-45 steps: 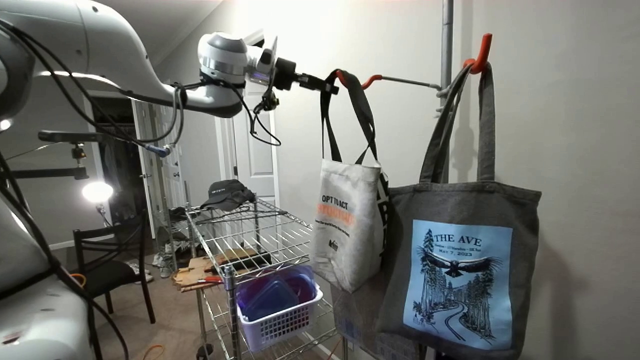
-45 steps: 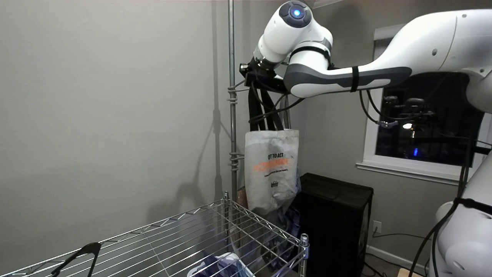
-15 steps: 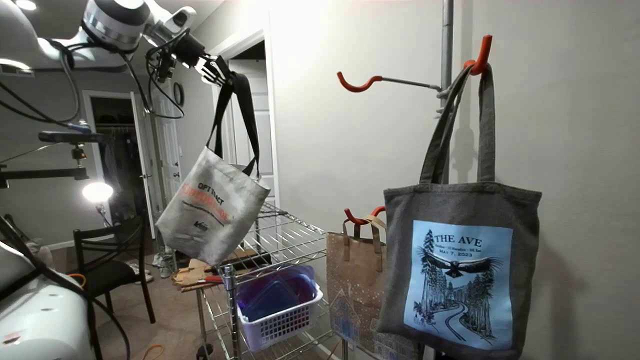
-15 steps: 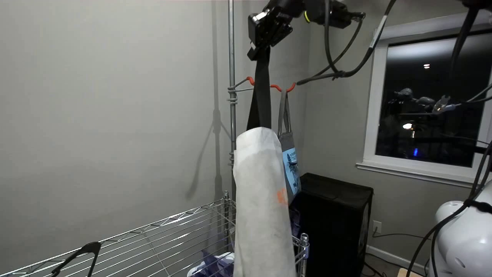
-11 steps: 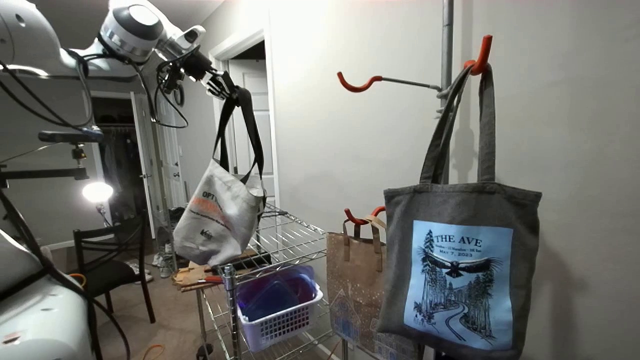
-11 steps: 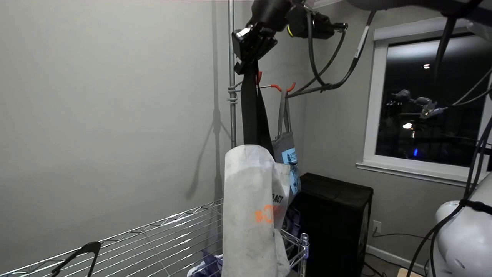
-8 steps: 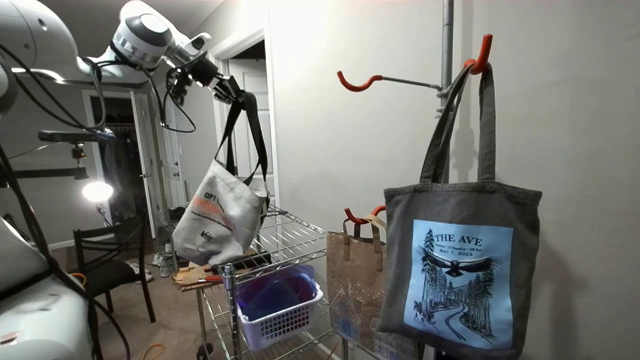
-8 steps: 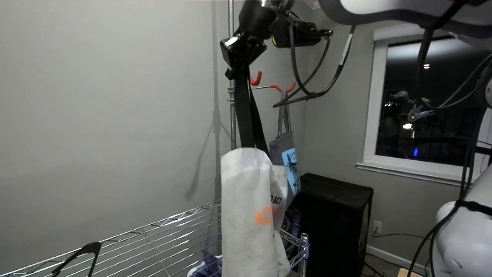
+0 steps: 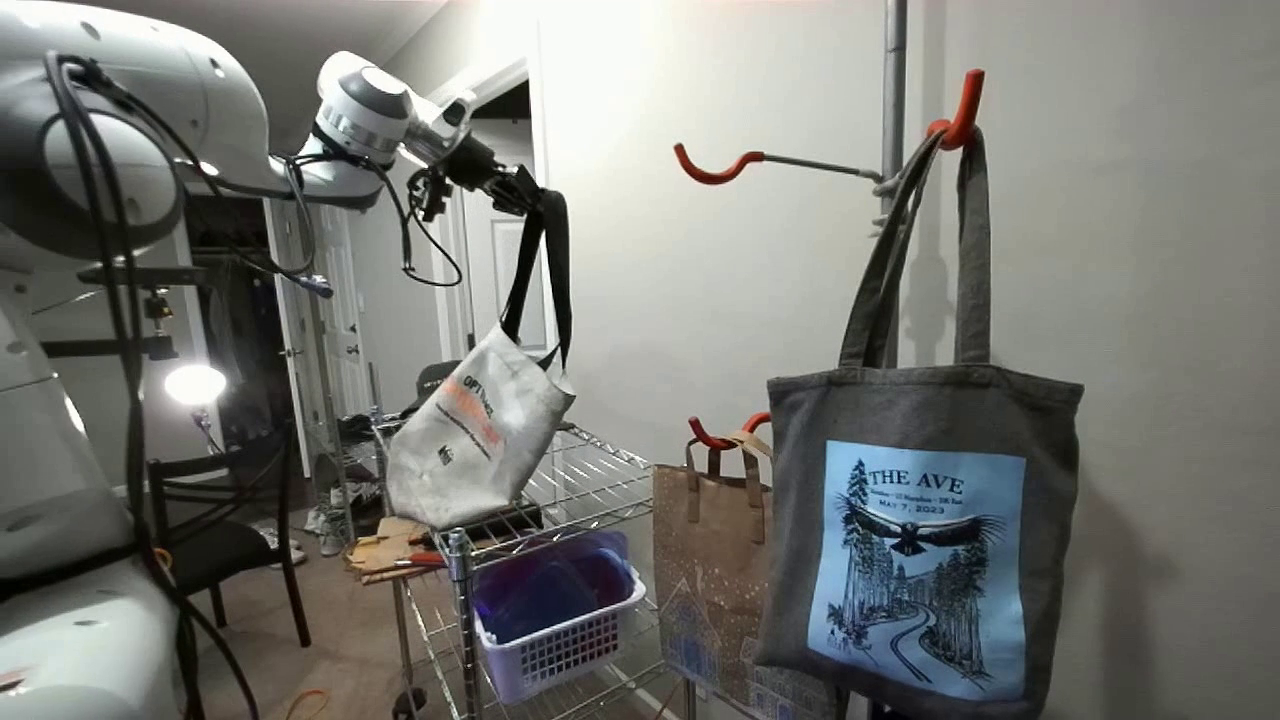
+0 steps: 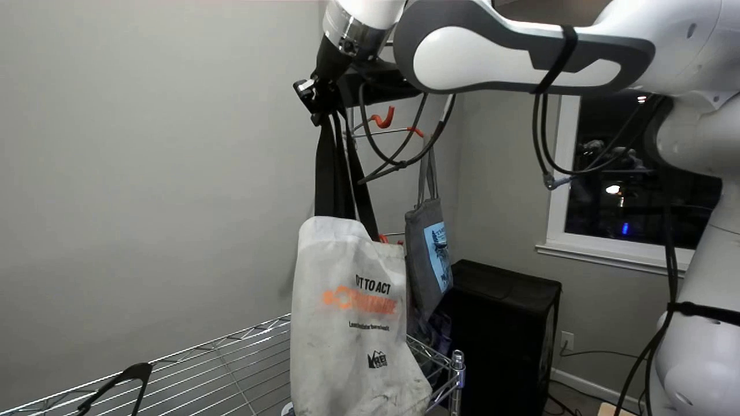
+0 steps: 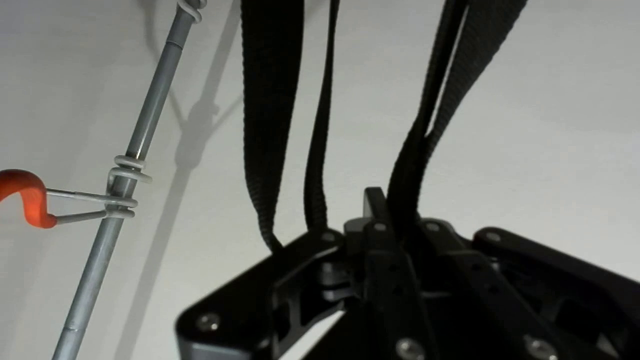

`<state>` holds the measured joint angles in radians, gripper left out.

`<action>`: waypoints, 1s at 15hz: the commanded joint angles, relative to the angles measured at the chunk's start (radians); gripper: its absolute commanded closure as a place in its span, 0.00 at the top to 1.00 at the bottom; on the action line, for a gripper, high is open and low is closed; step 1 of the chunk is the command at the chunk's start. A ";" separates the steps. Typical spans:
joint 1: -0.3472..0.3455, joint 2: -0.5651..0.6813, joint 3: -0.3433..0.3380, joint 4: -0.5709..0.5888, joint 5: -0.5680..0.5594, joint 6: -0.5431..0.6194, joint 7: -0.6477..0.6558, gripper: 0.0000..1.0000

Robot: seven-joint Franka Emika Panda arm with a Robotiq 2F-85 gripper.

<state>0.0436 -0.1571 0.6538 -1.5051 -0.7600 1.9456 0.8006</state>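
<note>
white tote bag [image 9: 478, 435] hangs tilted by the wire rack [image 9: 590, 492]

in an exterior view its base shows just above the rack's corner post [image 9: 463, 580]; whether they touch is unclear. a grey tote [image 9: 920, 410] hangs well apart, overlapping a brown paper bag [image 9: 712, 560]. the gripper [image 11: 404, 222] pinches the white tote bag's black straps [image 11: 272, 90]. a red hook [image 9: 715, 176] shows between both totes.

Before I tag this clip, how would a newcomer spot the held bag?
Find the white robot arm, then follow it to the end effector, closed on black straps. The pale tote hangs from them. Unlike the gray tote and brown paper bag on red hooks, it bears orange lettering.
</note>
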 commanded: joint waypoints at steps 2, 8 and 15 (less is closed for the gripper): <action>0.101 0.103 -0.043 0.055 -0.125 -0.007 0.089 0.05; 0.231 0.148 -0.139 0.049 -0.134 -0.016 0.107 0.32; 0.303 0.132 -0.209 0.042 0.026 -0.028 0.015 0.75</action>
<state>0.3200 -0.0111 0.4726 -1.4712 -0.8601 1.9395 0.8934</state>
